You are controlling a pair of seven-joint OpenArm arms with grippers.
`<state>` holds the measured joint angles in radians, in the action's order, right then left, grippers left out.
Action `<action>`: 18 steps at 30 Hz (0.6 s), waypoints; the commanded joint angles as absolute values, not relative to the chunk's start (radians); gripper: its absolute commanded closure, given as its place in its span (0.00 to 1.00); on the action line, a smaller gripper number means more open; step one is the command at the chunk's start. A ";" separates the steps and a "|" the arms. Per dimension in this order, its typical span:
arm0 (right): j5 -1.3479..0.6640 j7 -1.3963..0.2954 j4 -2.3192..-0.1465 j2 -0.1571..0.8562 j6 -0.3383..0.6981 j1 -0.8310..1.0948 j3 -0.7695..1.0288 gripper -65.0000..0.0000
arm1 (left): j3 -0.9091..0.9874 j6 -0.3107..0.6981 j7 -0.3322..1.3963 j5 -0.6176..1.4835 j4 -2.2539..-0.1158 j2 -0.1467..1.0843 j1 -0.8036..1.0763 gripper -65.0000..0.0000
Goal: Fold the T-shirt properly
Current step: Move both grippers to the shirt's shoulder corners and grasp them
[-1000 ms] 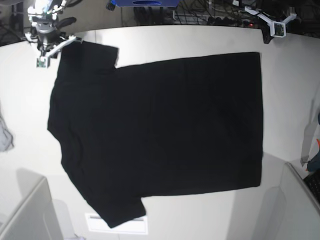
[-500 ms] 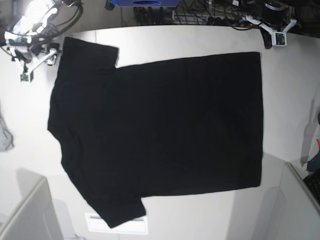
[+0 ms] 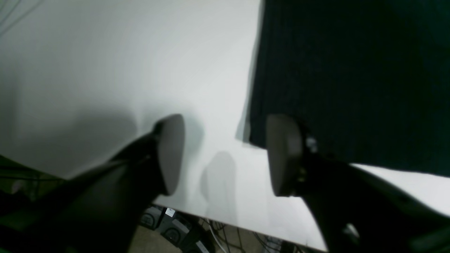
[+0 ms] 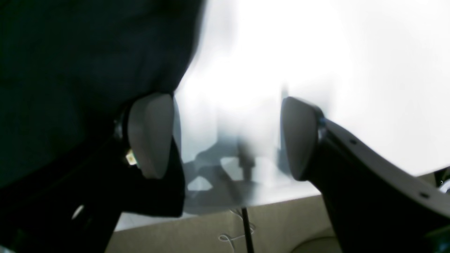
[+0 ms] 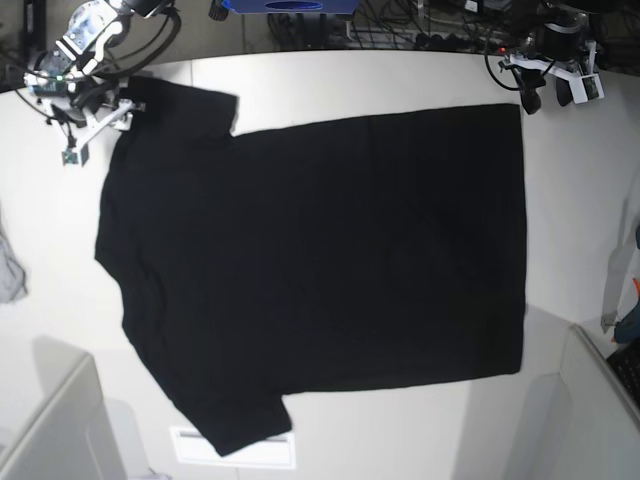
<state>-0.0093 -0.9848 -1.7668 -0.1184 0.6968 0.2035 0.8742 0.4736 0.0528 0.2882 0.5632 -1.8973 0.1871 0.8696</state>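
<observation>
The black T-shirt [image 5: 320,270] lies flat and spread, plain side up, on the white table [image 5: 400,80], collar to the left. My right gripper [image 5: 92,135] is open by the far left sleeve; in the right wrist view it [image 4: 225,137] is empty, with the shirt [image 4: 88,52] beside its left fingertip [image 4: 151,135]. My left gripper [image 5: 556,92] is open near the far right hem corner. In the left wrist view it [image 3: 226,154] is empty, and the shirt's corner [image 3: 256,137] lies just inside its right fingertip [image 3: 283,154].
A small grey cloth scrap [image 5: 8,272] lies at the left edge. A white label [image 5: 240,450] sits under the near sleeve. Grey panels stand at the bottom left [image 5: 50,430] and bottom right [image 5: 600,400]. Cables and a blue box [image 5: 290,5] run behind the table.
My right gripper swung out to the left and has come back beside the far sleeve. My left gripper has moved right and nearer to the hem corner. The shirt has not moved.
</observation>
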 commanded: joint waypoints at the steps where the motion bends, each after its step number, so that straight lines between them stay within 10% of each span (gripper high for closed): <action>1: -0.002 -0.975 -1.817 -0.105 0.698 0.200 0.895 0.31 | 0.483 0.053 0.272 0.568 -1.902 0.193 0.883 0.42; 18: -0.145 -1.079 -1.730 -0.099 0.698 0.157 0.900 0.31 | 0.483 0.119 0.271 0.572 -1.854 0.191 0.857 0.41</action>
<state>-0.1360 -1.0756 -1.7210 -0.1097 0.6968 0.1638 0.9020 0.4740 0.1135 0.2863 0.5671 -1.8458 0.1864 0.8406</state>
